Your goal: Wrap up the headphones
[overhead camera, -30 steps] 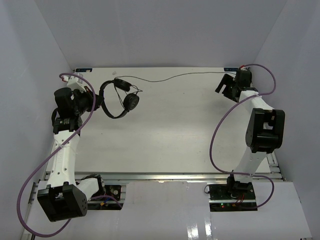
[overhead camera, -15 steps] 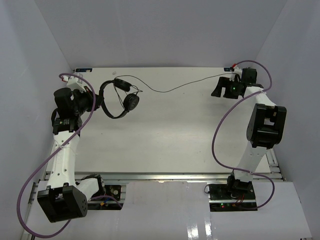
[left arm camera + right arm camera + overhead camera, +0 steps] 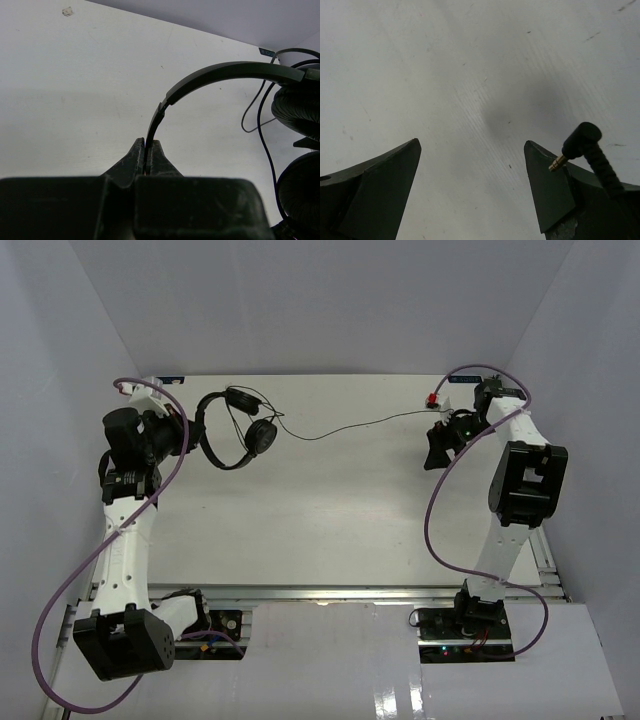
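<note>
The black headphones [image 3: 235, 430] are held up over the back left of the table. My left gripper [image 3: 190, 435] is shut on their thin headband [image 3: 220, 75], which runs up from between the closed fingertips [image 3: 155, 150]. The two ear cups [image 3: 300, 107] show at the right of the left wrist view. The thin cord [image 3: 360, 424] sags across the back of the table to my right gripper [image 3: 435, 445]. That gripper [image 3: 472, 142] is open with nothing between its jaws. The cord's angled plug [image 3: 580, 140] rests against the outer side of the right finger [image 3: 550, 195].
The white table [image 3: 330, 510] is walled by pale panels on three sides. Purple arm cables [image 3: 440, 490] loop beside each arm. The right arm stands along the table's right edge, the left arm along the left edge.
My right gripper has swung from the back right corner forward and inward, and the cord still sags. My left gripper has shifted the headphones slightly toward the back.
</note>
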Controlling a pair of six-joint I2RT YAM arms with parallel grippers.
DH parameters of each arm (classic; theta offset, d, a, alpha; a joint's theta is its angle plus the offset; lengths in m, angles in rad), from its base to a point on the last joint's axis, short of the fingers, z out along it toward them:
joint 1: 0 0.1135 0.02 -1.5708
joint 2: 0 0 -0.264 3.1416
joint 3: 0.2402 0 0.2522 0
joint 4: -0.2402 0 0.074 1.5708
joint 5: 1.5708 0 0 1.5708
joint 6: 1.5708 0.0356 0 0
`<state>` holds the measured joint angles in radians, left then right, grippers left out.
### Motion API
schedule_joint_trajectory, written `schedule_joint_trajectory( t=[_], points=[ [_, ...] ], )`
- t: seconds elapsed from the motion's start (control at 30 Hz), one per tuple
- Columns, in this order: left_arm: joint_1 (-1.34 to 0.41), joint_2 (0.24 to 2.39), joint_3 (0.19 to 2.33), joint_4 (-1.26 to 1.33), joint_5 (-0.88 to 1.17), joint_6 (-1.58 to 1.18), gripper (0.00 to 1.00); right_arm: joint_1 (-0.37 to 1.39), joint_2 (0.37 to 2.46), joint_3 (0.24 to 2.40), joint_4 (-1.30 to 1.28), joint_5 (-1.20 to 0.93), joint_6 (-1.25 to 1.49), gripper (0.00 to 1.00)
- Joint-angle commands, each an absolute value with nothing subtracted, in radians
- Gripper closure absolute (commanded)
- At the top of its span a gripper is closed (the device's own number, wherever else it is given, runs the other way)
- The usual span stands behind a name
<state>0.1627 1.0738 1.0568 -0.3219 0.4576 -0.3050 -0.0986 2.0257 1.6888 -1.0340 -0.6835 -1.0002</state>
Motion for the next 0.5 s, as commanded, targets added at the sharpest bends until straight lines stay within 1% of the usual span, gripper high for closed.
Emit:
schedule_joint_trajectory(
  t=[0.0,0.07,0.1,0.17,0.27,0.47],
  points=[
    [0.170,1.069,1.115,-0.311,0.477,-0.316,1.00,-0.073,2.006,1.701,-1.163,-0.572,-1.150,0.10],
    [0.170,1.067,1.115,-0.314,0.473,-0.314,1.00,-0.069,1.982,1.634,-1.039,-0.494,-1.046,0.10],
    [0.170,1.065,1.113,-0.315,0.470,-0.312,1.00,-0.069,1.962,1.600,-0.938,-0.434,-0.966,0.10],
    [0.170,1.060,1.112,-0.320,0.460,-0.308,1.00,-0.069,1.909,1.510,-0.669,-0.252,-0.752,0.10],
    [0.171,1.055,1.121,-0.331,0.451,-0.299,1.00,-0.068,1.903,1.475,-0.476,0.003,-0.587,0.10],
    [0.170,1.054,1.150,-0.352,0.429,-0.283,1.00,-0.069,1.934,1.509,-0.344,0.261,-0.521,0.10]
  ],
)
